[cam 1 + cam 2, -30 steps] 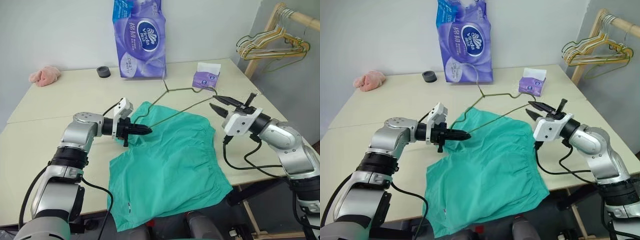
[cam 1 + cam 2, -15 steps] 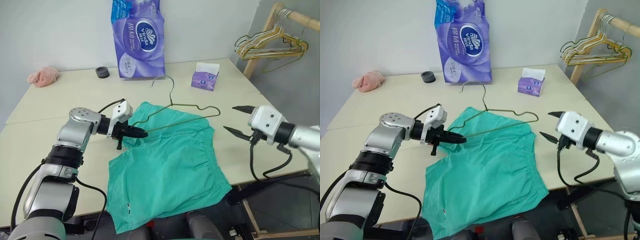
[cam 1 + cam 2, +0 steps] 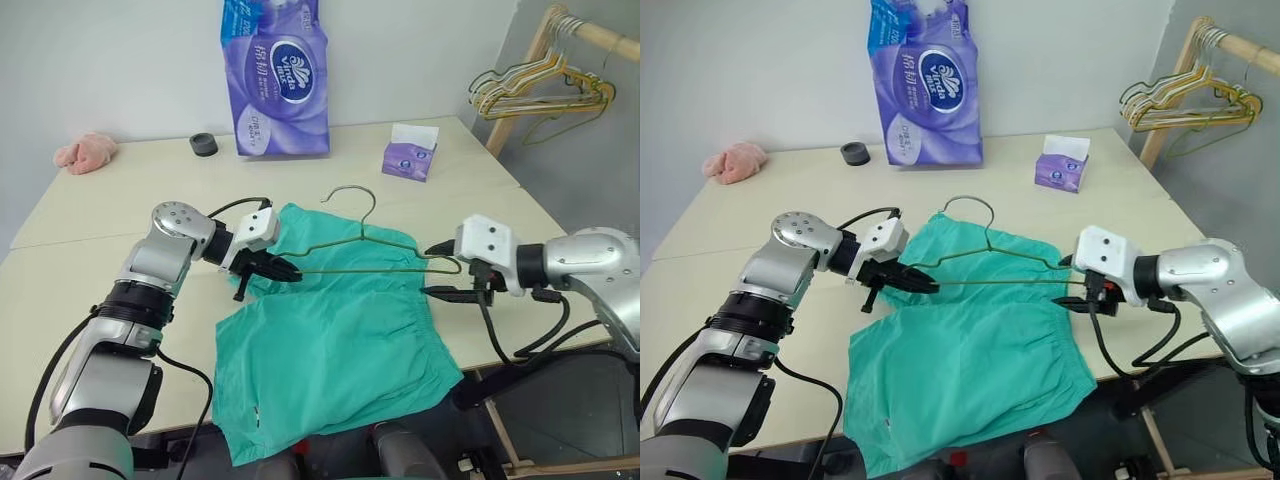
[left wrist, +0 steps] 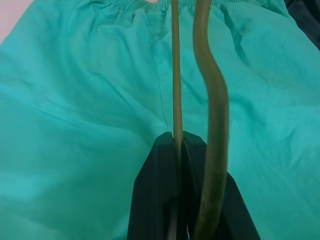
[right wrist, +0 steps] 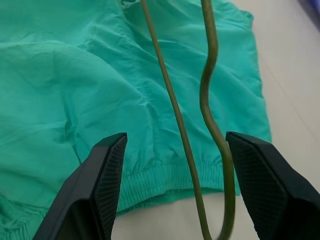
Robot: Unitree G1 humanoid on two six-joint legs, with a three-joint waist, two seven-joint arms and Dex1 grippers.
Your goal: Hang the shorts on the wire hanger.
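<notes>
The teal-green shorts [image 3: 330, 340] lie flat on the table, waistband toward the right side. Just above them the olive wire hanger [image 3: 370, 270] stands upright with its bottom bar level and its hook [image 3: 355, 195] pointing up. My left gripper [image 3: 285, 270] is shut on the hanger's left end; in the left wrist view its black fingers [image 4: 160, 190] pinch the thin wire [image 4: 176, 75]. My right gripper [image 3: 440, 270] is open, one finger on each side of the hanger's right end. In the right wrist view that looped end [image 5: 207, 75] sits between the spread fingers [image 5: 107, 170], untouched.
At the back of the table [image 3: 120, 200] are a tall purple tissue pack [image 3: 275, 75], a small purple tissue box [image 3: 408, 155], a black round object [image 3: 203, 144] and a pink cloth lump [image 3: 85, 152]. A wooden rack with several hangers [image 3: 540, 90] stands beyond the right edge.
The hanger has rolled from lying slanted to standing upright, still in my left gripper. My right gripper opened wider, swung out to the right, then came back around the hanger's right end.
</notes>
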